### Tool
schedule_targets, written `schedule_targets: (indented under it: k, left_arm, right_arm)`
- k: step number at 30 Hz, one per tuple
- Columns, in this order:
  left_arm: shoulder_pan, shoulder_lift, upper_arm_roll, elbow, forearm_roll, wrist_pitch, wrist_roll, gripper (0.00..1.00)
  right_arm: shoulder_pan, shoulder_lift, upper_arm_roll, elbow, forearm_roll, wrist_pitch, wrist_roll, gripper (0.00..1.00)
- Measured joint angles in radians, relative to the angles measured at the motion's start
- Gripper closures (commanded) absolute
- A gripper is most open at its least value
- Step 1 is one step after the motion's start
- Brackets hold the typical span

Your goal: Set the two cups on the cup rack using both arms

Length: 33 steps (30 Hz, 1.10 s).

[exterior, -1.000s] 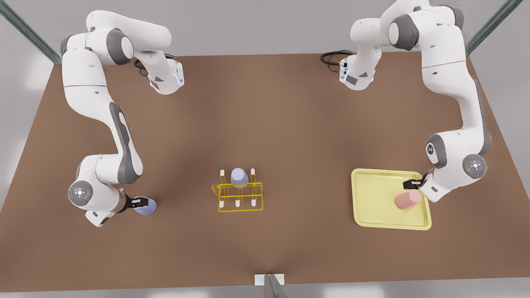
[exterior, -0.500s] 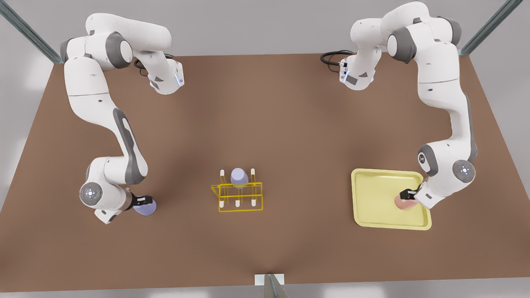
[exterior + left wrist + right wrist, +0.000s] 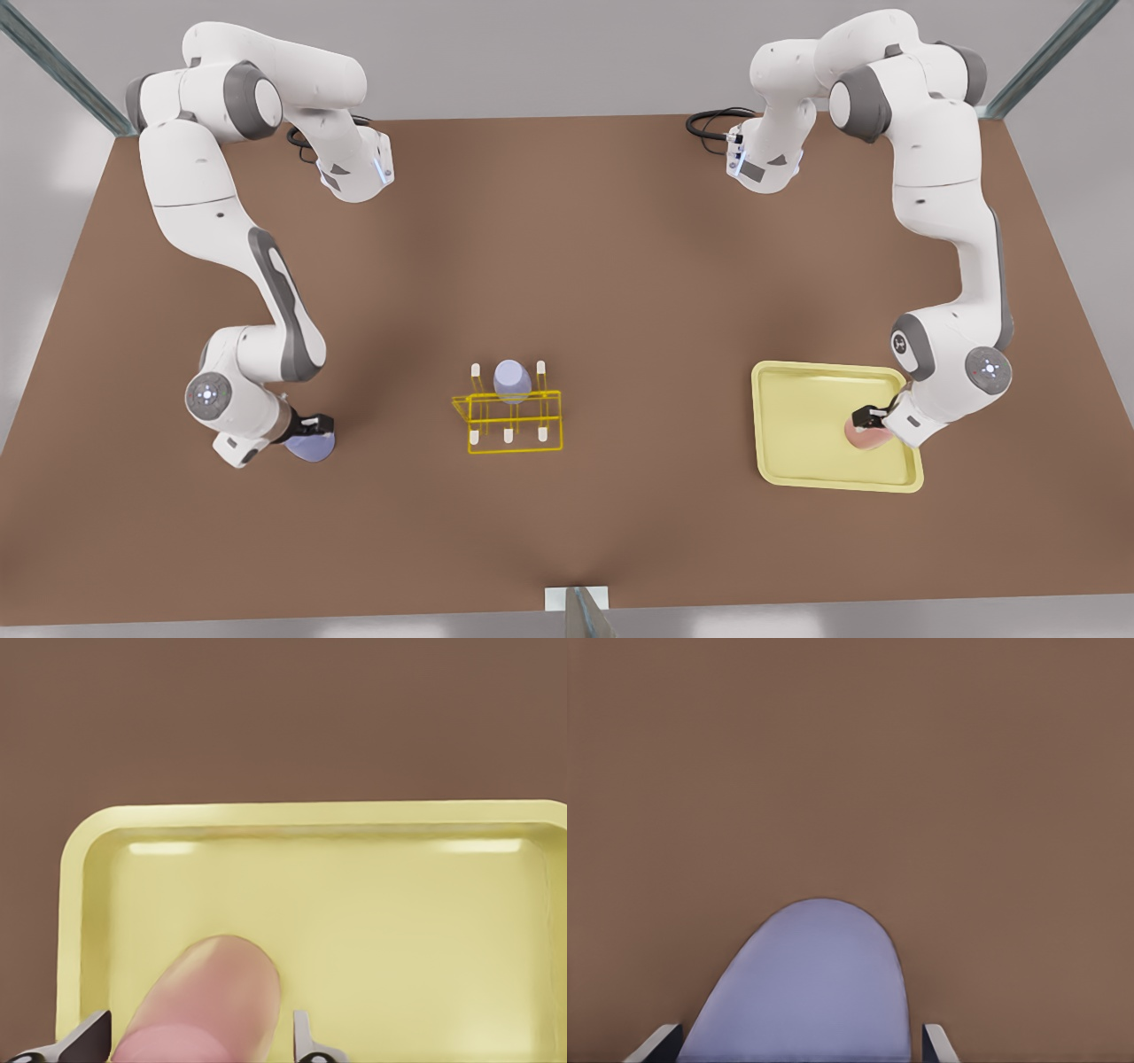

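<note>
Front view first: since a second ago both arms have sunk toward their cups. The left gripper (image 3: 866,416), at the scene's four o'clock, was beside the pink cup (image 3: 861,431) and is now over it; the cup stands upside down on the pale-yellow tray (image 3: 797,416), near the tray's corner toward five o'clock. In the left wrist view the fingertips (image 3: 301,1032) stand either side of the pink cup (image 3: 208,1001) with a small gap on each side, so the jaws are open and hold nothing. The right gripper (image 3: 312,424), at the scene's eight o'clock, has crept closer over the lavender cup (image 3: 310,446) on the brown table (image 3: 620,266). The right wrist view shows its fingertips (image 3: 935,1043) flanking the lavender cup (image 3: 806,988); they look just clear of the wall, so I take it as open too, though contact is hard to rule out. The cup rack (image 3: 509,416) sits at centre with a second lavender cup (image 3: 512,378) already on a back peg. Judging by this, both arms have finished approaching and closing comes next
</note>
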State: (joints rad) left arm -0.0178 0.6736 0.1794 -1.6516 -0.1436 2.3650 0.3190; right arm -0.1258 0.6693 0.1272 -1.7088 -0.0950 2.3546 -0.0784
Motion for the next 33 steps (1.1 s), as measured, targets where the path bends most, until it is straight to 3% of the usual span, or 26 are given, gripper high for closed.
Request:
schedule_targets:
  k: [12,16,22,23,33]
  left_arm:
    - [0.006,0.030,0.004,-0.005,-0.001,-0.002,0.012,0.00]
    - [0.006,0.033,0.003,-0.006,-0.001,-0.002,0.014,0.09]
    - [0.010,0.035,0.004,-0.006,-0.001,-0.003,0.018,0.11]
    - [0.010,0.035,0.003,-0.005,0.000,-0.003,0.017,0.16]
    - [0.003,0.018,0.000,-0.001,0.005,-0.002,0.014,0.18]
  right_arm:
    - [0.003,0.003,0.000,-0.011,-0.006,0.022,0.001,0.00]
    - [0.004,0.005,0.000,-0.010,-0.006,0.024,0.001,0.00]
    - [0.003,0.006,0.000,-0.005,-0.004,0.025,-0.003,0.21]
    - [0.002,0.006,0.000,-0.003,-0.003,0.025,-0.005,0.21]
    - [0.001,-0.015,0.012,0.018,0.003,0.019,-0.018,0.21]
